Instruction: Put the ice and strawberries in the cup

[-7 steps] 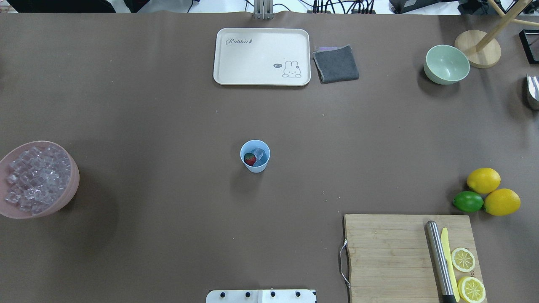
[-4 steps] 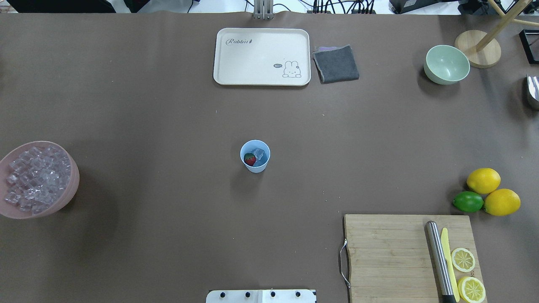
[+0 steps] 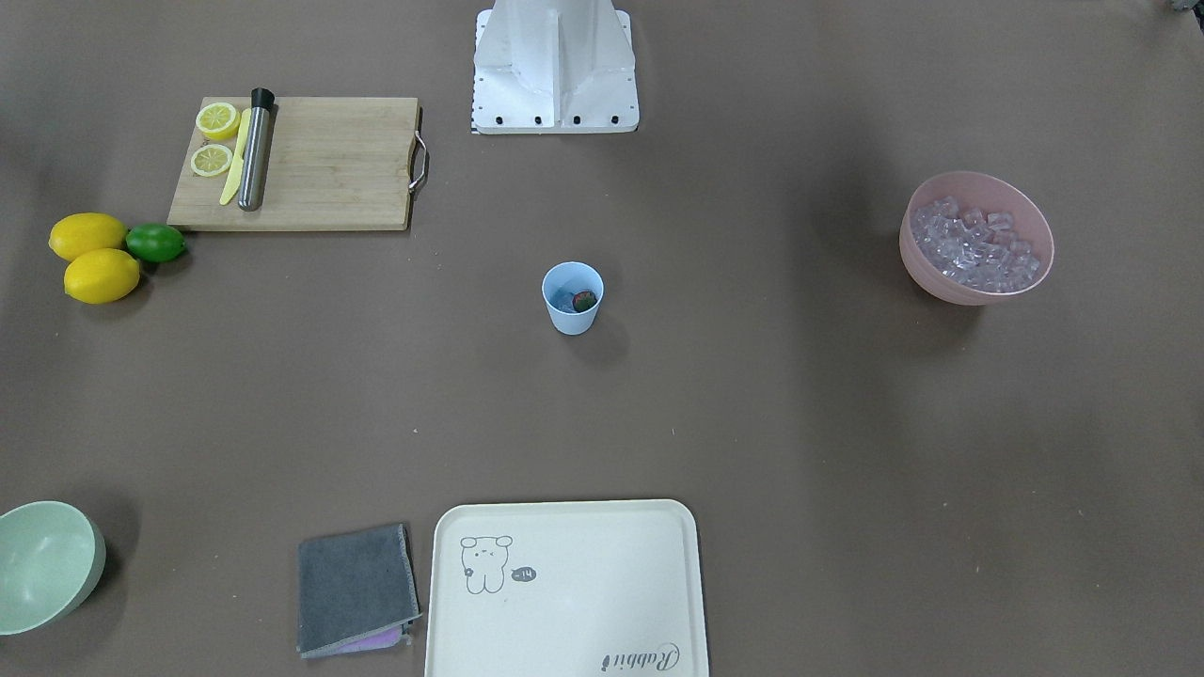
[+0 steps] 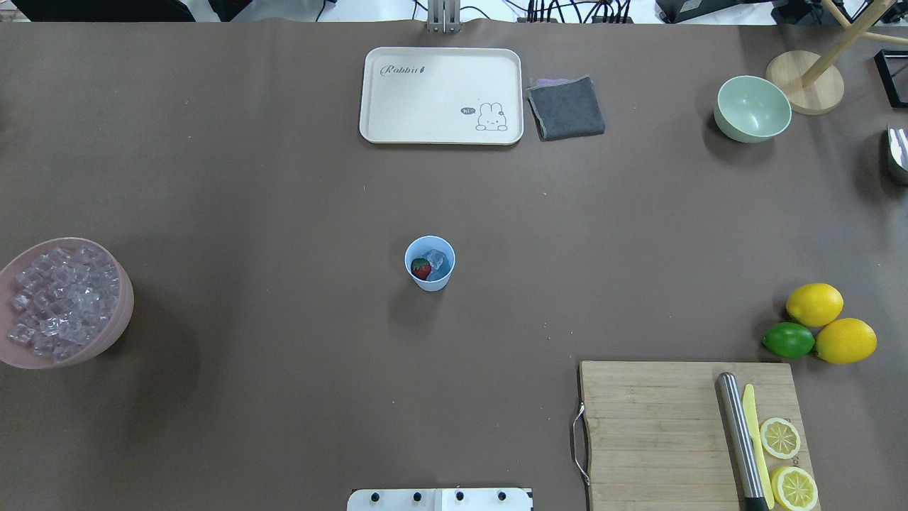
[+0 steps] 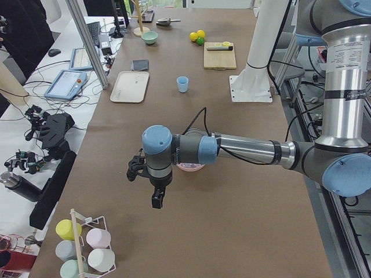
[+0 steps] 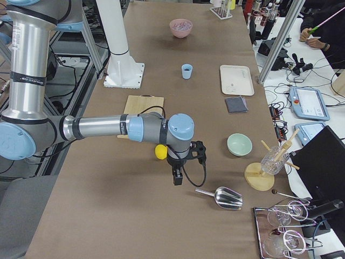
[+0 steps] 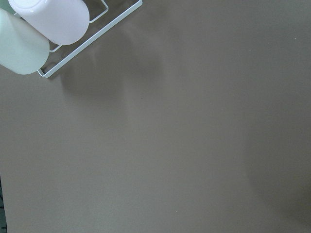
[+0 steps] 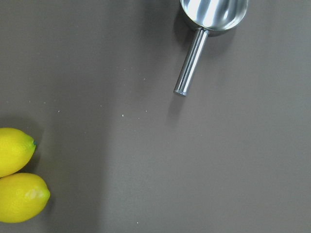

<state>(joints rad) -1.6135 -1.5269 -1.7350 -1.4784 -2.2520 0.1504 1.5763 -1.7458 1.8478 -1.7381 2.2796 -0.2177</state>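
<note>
Strawberry [image 4: 421, 269] and ice [image 4: 438, 260] lie together inside the light blue cup [image 4: 430, 284], which stands upright near the middle of the brown worktop [image 4: 284, 213]. The red berry sits against the wall on the robot's left side, touching the clear ice beside it. This looks like one or two cubes, though the overhead view is too small to count them. The front-facing view shows the same cup [image 3: 572, 322] with the berry [image 3: 586, 302] and ice [image 3: 564, 300] low inside.

A pink bowl [image 4: 122, 318] heaped with more ice cubes [image 4: 60, 301] sits well apart, at the overhead view's left edge.

The left arm [image 5: 243, 149] reaches over the end of the worktop, beyond the pink bowl, and its wrist camera sees a wire rack with pale cups [image 7: 53, 22]. The right arm [image 6: 102, 127] reaches over the opposite end, near a metal scoop [image 8: 211, 12] and two whole lemons [image 8: 19, 196]. Both sets of jaws appear only in the side views, so I cannot tell whether they are released or clenched.
</note>
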